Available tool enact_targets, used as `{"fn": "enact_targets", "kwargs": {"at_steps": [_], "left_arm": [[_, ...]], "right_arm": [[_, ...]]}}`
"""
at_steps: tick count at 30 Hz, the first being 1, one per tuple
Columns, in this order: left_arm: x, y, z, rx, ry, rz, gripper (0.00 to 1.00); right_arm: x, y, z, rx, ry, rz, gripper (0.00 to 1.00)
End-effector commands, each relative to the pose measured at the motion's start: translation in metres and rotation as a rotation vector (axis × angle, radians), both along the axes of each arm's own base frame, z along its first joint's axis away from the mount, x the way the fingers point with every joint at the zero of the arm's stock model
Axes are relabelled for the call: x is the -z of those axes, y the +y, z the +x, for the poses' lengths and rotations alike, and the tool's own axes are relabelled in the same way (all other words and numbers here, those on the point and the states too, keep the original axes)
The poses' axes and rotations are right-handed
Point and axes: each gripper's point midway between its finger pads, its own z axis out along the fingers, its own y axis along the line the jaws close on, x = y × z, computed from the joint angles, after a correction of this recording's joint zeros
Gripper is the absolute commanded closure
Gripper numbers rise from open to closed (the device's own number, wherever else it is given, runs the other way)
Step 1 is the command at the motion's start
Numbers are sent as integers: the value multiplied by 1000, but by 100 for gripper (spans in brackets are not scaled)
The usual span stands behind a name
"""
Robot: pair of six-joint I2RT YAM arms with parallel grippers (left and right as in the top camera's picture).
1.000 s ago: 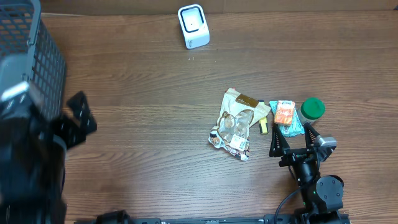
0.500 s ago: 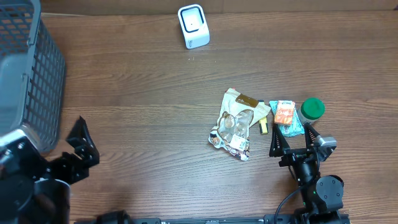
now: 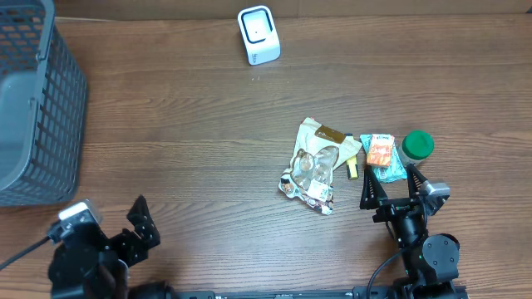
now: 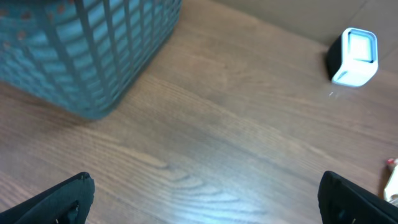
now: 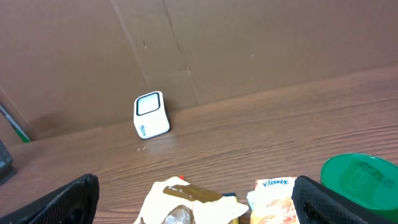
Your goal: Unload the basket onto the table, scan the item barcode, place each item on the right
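Fingers on both my grippers are spread as wide as they go, and neither holds anything. My right gripper (image 3: 389,189) hovers over the near edge of the wooden table (image 3: 208,124). The goods lie just ahead of its tips: a Kleenex tissue pack (image 3: 384,156) closest, a round green lid (image 3: 418,145) just to its right, a small yellow item (image 3: 352,169) to its left, and a crumpled snack bag (image 3: 314,166) beyond that. Neither tip touches the tissue pack. My left gripper (image 3: 143,226) hovers over bare wood at the near left, well apart from the goods and touching nothing. The grey mesh basket (image 3: 33,100) stands at the far left. The white barcode scanner (image 3: 258,35) stands upright at the table's far edge, well apart from everything else.
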Motion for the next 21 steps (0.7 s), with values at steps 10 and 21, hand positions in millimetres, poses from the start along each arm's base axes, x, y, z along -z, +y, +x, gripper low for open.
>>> {"fn": "enact_targets", "kwargs": {"at_steps": [10,21], "left_arm": [[-75,-22,42,160,-674,68,0],[-46,-34,67,237,-827,76,0]], "right_arm": [[3,-3,0,13,-1,-3,0],[3,-3,0,13,-1,-3,0]]}}
